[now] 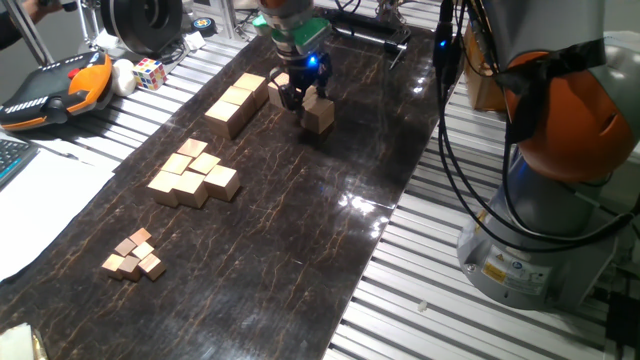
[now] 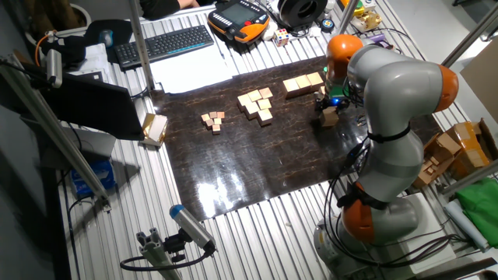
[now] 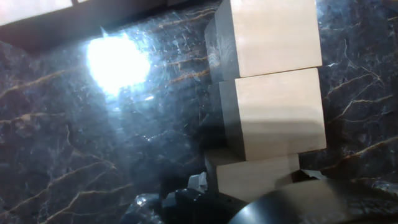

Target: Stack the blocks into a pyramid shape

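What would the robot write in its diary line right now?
gripper at block | grip: cannot tell | block row untouched | pyramid: not started

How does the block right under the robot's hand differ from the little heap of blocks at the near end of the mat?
The block at the gripper is one large cube, standing alone, slightly turned. The heap of tiny cubes holds several far smaller pieces, touching, far from the gripper. Both are plain light-tan wood on the dark mat.

Hand view: the top block (image 3: 267,34) is cut off by the upper edge; the lowest block (image 3: 255,177) is partly covered by the gripper body. Fingertip contact cannot be determined.
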Motion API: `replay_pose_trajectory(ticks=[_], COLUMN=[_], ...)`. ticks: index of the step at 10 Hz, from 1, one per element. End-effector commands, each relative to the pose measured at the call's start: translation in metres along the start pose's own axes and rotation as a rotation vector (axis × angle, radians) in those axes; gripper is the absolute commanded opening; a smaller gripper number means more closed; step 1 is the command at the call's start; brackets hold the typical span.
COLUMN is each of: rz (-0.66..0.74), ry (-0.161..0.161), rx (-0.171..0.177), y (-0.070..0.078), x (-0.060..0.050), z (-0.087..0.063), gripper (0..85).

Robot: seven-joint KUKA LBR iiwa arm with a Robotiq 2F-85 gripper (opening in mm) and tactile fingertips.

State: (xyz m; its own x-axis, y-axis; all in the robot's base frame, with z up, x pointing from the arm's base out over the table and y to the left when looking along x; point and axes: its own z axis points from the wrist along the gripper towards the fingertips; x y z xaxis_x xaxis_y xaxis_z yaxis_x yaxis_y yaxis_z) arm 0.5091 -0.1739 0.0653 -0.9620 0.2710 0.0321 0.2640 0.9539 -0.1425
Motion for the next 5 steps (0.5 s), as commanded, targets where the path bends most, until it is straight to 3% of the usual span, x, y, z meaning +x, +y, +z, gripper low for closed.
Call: replay_pose_trajectory(ticks=[1, 5], rz=[-0.003, -0.013], ry=[0.001, 0.001], rx=[0.000, 0.003], y=[-0.0001, -0.0034], x=[0.0003, 0.0000], z=[0.0004, 0.0006], gripper=[66.0, 65.0])
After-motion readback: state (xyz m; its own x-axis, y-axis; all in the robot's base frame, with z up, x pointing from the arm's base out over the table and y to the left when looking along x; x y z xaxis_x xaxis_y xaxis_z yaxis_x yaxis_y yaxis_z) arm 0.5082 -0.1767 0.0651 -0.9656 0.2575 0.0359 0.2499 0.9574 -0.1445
